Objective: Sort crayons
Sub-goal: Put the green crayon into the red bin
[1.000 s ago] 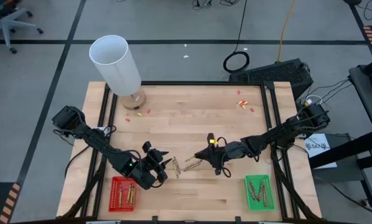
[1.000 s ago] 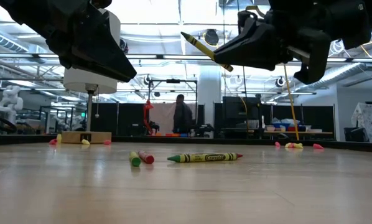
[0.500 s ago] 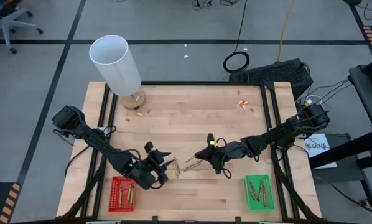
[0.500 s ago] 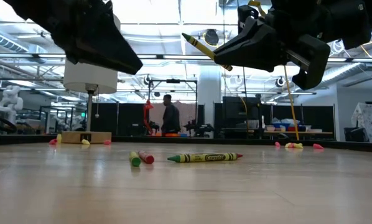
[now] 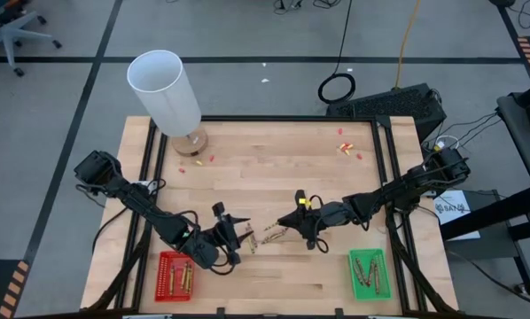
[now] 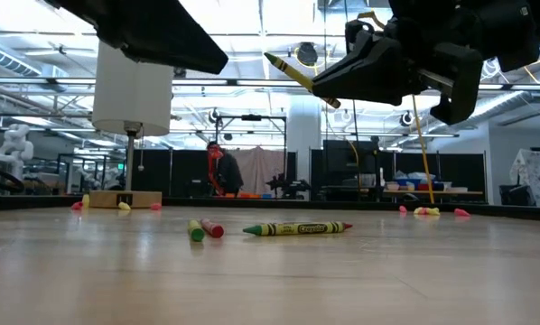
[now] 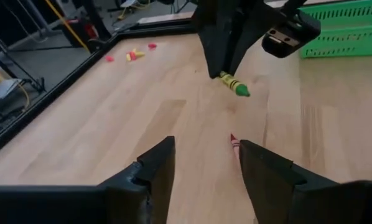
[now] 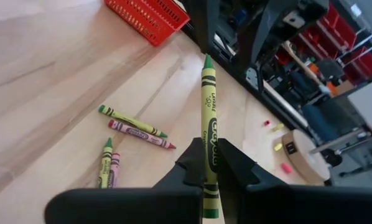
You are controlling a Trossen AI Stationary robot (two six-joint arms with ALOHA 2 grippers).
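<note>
Wooden table (image 5: 274,168): near edge carries red tray (image 5: 175,276) and green tray (image 5: 368,270). Left gripper (image 7: 204,163), fingers apart, empty, hovers near loose crayons (image 8: 135,128). Right gripper (image 8: 206,163) clamps a green crayon (image 8: 209,130) above mid-table.

robotics lab, shelving (image 6: 414,185), exposed ceiling ducts (image 6: 252,86)

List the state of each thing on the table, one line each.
left gripper: open, empty, above the table.
right gripper: shut on green crayon, lifted.
loose crayons: lying flat mid-table.
red tray: holds crayons.
green tray: holds crayons.
</note>
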